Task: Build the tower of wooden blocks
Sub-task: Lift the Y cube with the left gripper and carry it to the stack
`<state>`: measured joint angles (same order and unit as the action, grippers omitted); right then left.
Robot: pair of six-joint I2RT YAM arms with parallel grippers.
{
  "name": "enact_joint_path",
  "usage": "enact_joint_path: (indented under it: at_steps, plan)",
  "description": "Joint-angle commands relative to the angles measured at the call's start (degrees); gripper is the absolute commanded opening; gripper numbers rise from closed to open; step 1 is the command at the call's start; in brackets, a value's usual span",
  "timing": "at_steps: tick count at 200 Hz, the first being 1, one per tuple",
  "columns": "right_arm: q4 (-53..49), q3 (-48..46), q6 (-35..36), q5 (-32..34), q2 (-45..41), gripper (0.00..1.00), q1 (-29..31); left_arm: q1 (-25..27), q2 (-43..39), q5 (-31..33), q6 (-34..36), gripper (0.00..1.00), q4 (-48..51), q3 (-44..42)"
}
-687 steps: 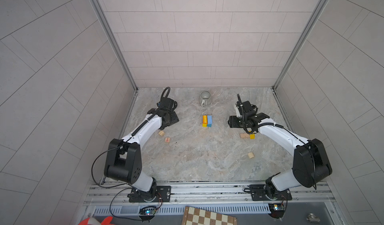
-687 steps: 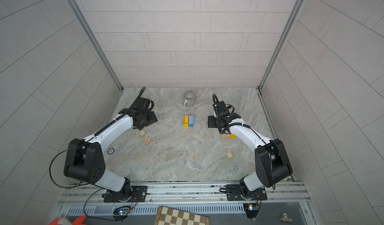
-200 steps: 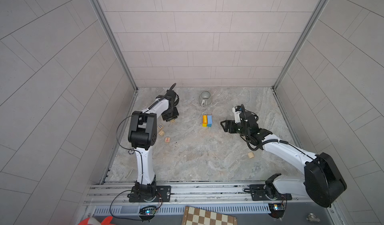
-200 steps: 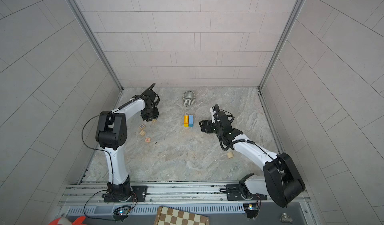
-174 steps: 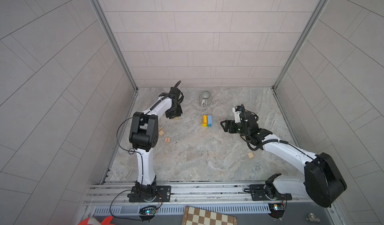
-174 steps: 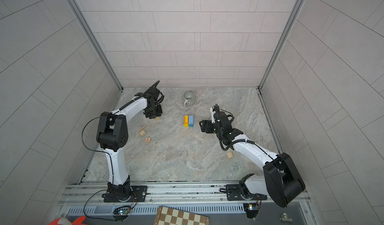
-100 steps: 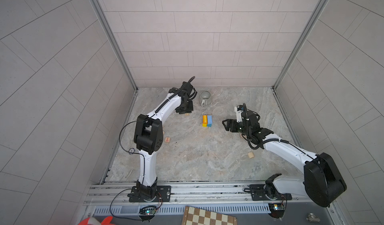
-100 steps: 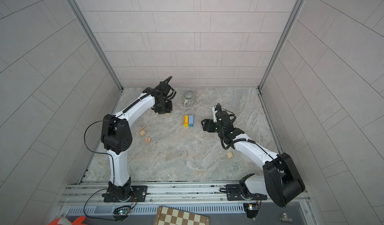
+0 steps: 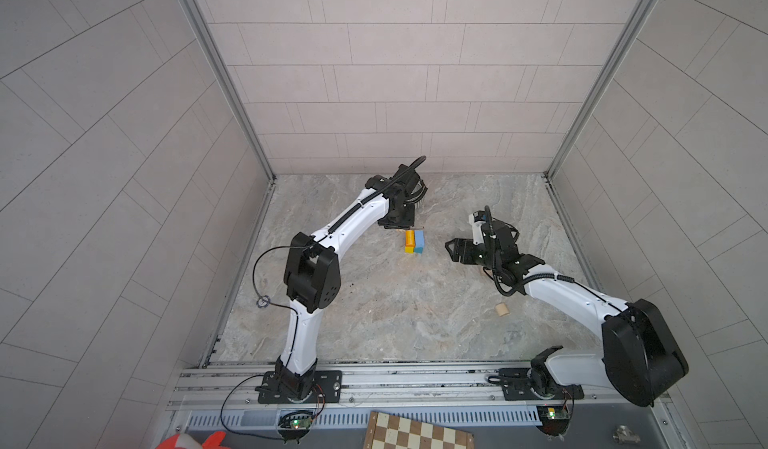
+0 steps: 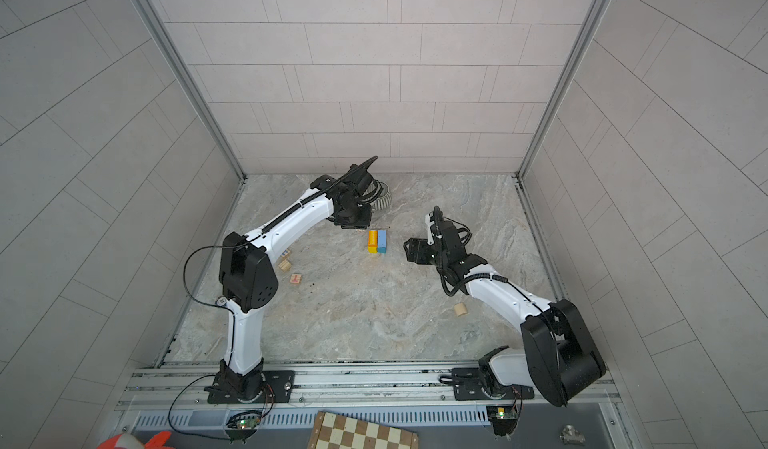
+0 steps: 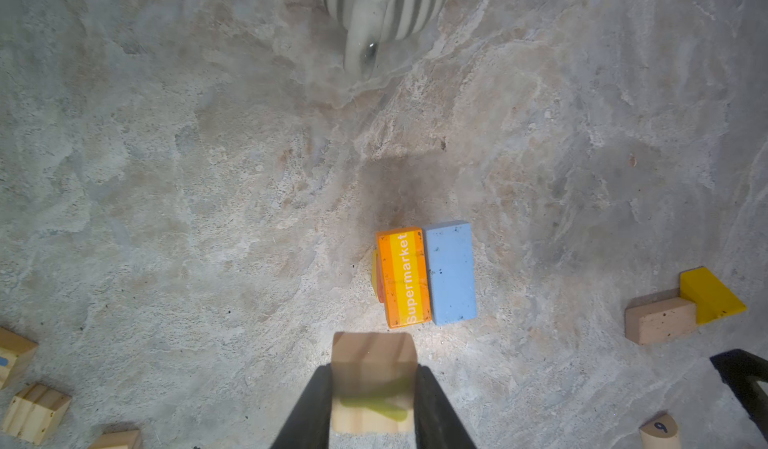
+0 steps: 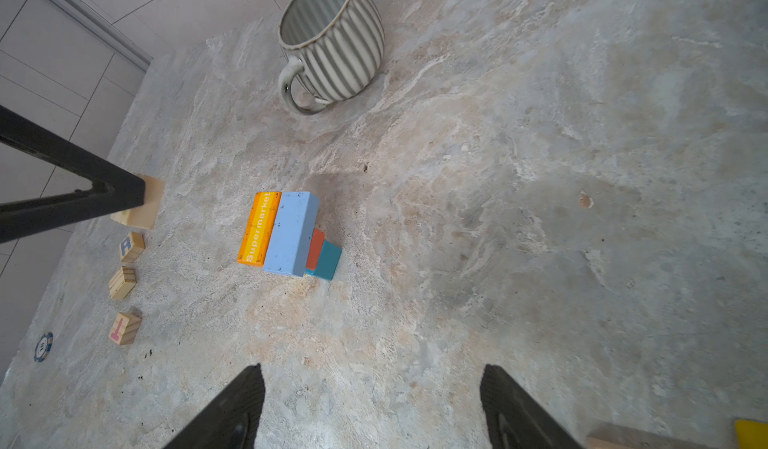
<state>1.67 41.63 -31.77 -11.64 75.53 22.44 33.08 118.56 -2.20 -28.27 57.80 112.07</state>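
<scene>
The wood block tower [image 9: 414,241] [image 10: 377,241] stands mid-table. An orange "Supermarket" brick [image 11: 402,276] and a light blue brick [image 11: 451,274] lie side by side on top. Beneath them sit orange-red and teal blocks [image 12: 326,258]. My left gripper [image 11: 374,370] [image 9: 399,219] is shut on a natural wood cube [image 11: 373,388] with a yellow-green mark. It holds the cube just behind and left of the tower, above the table. My right gripper [image 12: 372,384] [image 9: 451,248] hangs open and empty to the right of the tower.
A grey ribbed mug [image 12: 332,40] [image 10: 380,199] stands behind the tower. Lettered cubes [image 12: 132,246] [image 10: 296,278] lie at the left. A natural brick [image 11: 660,322] and a yellow wedge [image 11: 710,295] lie at the right, and a wooden cylinder [image 9: 501,310] lies nearer the front. A chessboard [image 9: 415,430] lies off the table.
My left arm has swung right from the loose cubes at the left to just beside the tower, carrying the cube. The right gripper has barely shifted and stays open.
</scene>
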Motion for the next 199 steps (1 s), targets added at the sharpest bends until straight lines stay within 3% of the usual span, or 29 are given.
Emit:
enact_joint_path:
  at_steps: [1,199]
  plan:
    - [-0.97,1.0,-0.97,0.83,-0.33,0.83,-0.33,0.8,1.38,1.89,-2.15,0.34,0.75,1.62]
    - [-1.23,0.41,-3.92,2.83,0.47,0.83,-1.08,2.6,6.99,1.62,-8.62,0.31,-4.19,2.13]
